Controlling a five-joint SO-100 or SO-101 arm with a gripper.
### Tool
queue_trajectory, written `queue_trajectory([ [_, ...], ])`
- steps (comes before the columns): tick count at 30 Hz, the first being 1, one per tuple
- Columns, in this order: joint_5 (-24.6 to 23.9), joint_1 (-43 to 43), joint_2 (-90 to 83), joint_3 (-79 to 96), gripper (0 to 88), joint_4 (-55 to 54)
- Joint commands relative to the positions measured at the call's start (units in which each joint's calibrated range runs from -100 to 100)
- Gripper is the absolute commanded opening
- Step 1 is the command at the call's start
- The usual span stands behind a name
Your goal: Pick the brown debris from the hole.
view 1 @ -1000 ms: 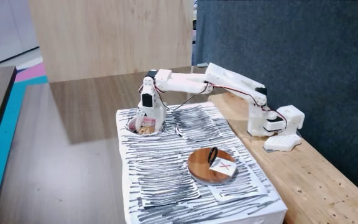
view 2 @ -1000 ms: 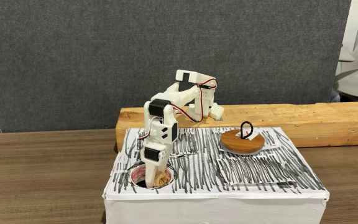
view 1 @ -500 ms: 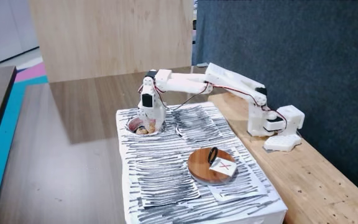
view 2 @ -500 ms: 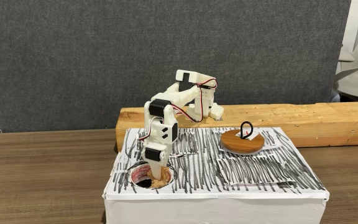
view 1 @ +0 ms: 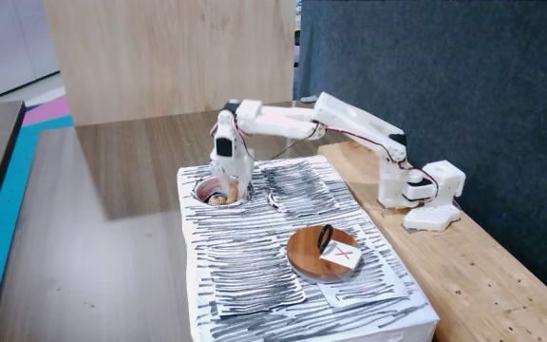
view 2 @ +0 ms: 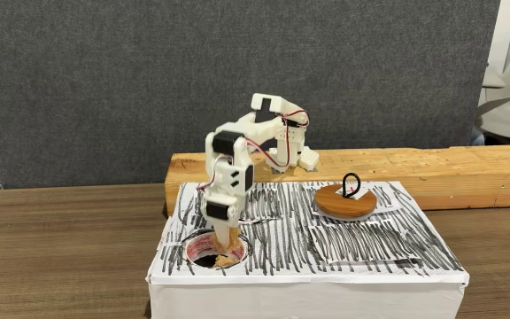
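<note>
The hole (view 1: pixel 200 190) (view 2: pixel 191 247), round with a pinkish-white rim, opens in the striped top of a white box. My gripper (view 1: pixel 222 189) (view 2: pixel 227 252) points straight down over it, tips at about rim height. The brown debris (view 1: pixel 217 199) (view 2: pixel 226 260), a small tan wrinkly lump, lies in the hole near its front, just below the fingertips. The fingers look shut. The hole's inside is mostly visible beside the gripper.
A round wooden disc (view 1: pixel 308 255) (view 2: pixel 342 206) with a black loop and a red X card (view 1: pixel 340 255) lies further along the box top. The arm's base stands on a wooden beam (view 1: pixel 463 275) (view 2: pixel 414 164) behind the box. A brown table surrounds the box.
The gripper has risen out of the hole over the last second. The tan lump has stayed down in the hole.
</note>
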Motion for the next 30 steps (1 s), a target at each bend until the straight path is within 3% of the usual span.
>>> queue_trajectory([
  [1,0.39,-0.42,-10.24,-0.12,1.2,0.29],
  [17,0.45,-1.81,-22.21,-0.04,1.3,10.18],
  [30,0.29,-19.21,-24.81,0.14,1.3,10.18],
])
